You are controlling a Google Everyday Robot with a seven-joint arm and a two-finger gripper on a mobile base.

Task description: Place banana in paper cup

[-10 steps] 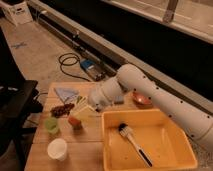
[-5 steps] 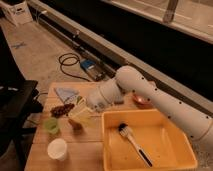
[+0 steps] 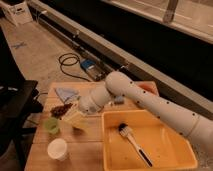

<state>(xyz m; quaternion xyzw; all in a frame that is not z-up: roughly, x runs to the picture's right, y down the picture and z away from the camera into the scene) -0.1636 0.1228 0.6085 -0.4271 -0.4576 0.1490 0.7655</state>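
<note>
Pincer (image 3: 74,115) hangs at the banana (image 3: 78,123) near the paper cup (image 3: 57,148), grip impossible to tell, drop-in not yet done.

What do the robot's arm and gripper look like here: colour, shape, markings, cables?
The arm is a thick, smooth white tube with a rounded elbow and small dark dots on its shell; no loose cables show. It tapers to the gripper, a pale, blocky end high over the wooden table, between the green cup and the yellow bin.

No legible text, labels or numbers, gripper (image 3: 76,116) beside the green cup (image 3: 51,125)
</note>
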